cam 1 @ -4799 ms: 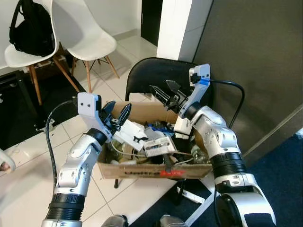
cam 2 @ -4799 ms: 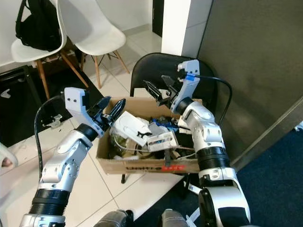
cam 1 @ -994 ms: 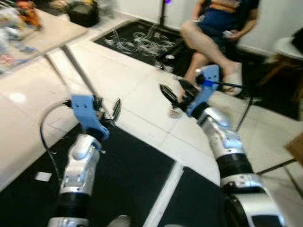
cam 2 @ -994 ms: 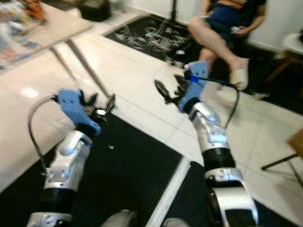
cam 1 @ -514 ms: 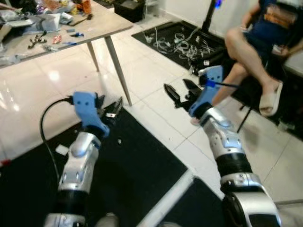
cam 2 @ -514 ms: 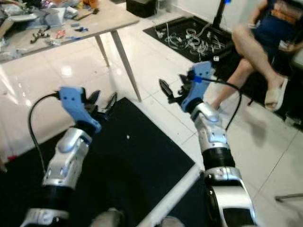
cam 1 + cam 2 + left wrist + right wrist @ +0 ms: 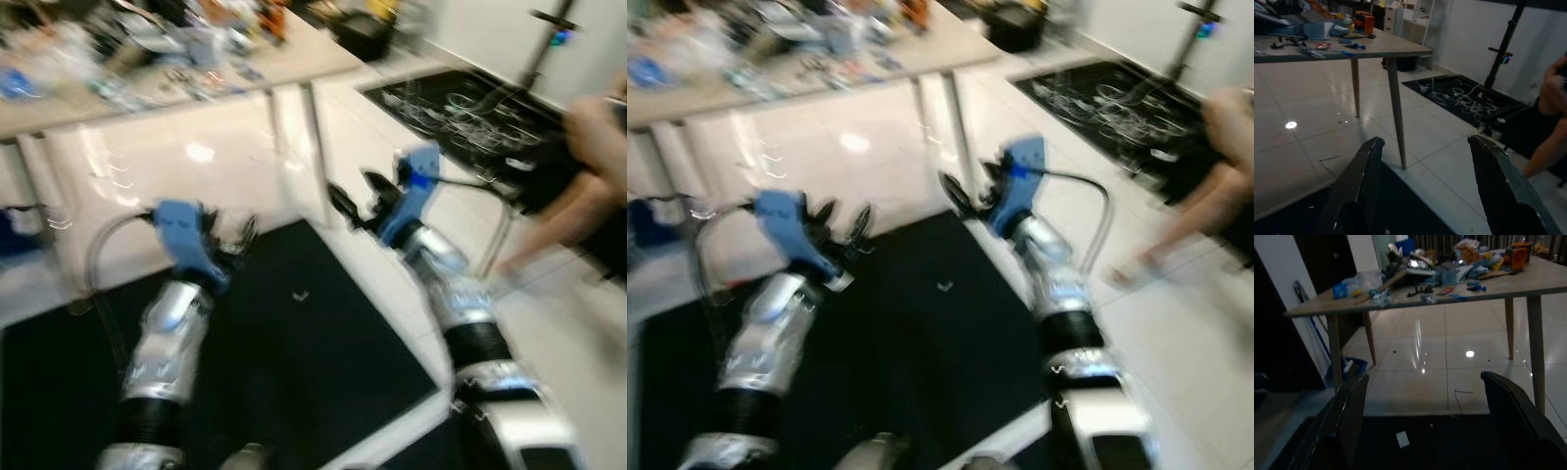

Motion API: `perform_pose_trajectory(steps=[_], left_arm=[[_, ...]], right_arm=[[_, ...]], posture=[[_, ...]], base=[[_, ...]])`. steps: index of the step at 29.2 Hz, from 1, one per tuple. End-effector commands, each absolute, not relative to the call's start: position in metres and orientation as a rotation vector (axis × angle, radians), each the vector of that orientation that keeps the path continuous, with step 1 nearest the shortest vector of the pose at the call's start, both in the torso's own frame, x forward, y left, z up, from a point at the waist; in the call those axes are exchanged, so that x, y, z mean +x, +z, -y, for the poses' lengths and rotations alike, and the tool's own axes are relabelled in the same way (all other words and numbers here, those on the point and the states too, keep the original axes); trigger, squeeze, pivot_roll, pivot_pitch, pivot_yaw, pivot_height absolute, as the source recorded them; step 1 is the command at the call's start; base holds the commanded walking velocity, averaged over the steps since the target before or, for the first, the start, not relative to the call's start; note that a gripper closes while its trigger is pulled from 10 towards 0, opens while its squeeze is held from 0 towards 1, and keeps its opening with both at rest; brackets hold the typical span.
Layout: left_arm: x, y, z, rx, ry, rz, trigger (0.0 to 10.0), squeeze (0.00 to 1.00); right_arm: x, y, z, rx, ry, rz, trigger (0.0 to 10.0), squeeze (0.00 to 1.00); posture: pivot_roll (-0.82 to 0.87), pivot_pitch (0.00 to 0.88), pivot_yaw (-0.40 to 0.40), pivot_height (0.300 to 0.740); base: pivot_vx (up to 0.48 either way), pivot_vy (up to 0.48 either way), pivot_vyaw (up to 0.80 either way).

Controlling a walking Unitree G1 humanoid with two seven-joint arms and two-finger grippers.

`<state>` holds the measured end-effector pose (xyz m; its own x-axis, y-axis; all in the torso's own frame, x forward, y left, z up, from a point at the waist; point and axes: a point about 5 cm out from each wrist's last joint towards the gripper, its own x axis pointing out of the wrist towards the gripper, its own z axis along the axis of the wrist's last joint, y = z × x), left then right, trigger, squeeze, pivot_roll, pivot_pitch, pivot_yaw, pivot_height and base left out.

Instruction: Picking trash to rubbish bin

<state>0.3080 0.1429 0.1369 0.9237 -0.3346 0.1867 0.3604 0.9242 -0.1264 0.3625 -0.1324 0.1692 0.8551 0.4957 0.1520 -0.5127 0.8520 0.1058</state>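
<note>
I carry both arms raised and empty while walking: left tool (image 7: 1422, 186) and right tool (image 7: 1422, 423) each spread apart. A small white scrap of trash (image 7: 1402, 439) lies on the black floor mat (image 7: 1449, 440) below the cluttered wooden tabletop (image 7: 1508, 281). I cannot see a bin.

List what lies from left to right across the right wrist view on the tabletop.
Blue bag → clear plastic wrap → dark tool → crumpled pile → orange device, all on the table.
</note>
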Motion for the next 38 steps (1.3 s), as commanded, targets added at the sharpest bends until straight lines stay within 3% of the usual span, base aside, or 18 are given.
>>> perform_pose_trajectory(steps=[1,38], left_arm=[[0.3060,0.1318,-0.1431,-0.170,-0.381,0.153,10.0,0.00],[0.3026,0.1279,-0.1442,-0.146,-0.395,0.150,10.0,0.00]], right_arm=[[0.3623,0.1691,0.1283,0.148,0.546,0.128,10.0,0.00],[0.3593,0.1663,0.1327,0.139,0.551,0.130,10.0,0.00]], posture=[[-0.07,0.000,-0.051,0.740],[-0.07,0.000,-0.057,0.740]], base=[[0.244,0.000,0.74],[0.480,0.000,0.00]])
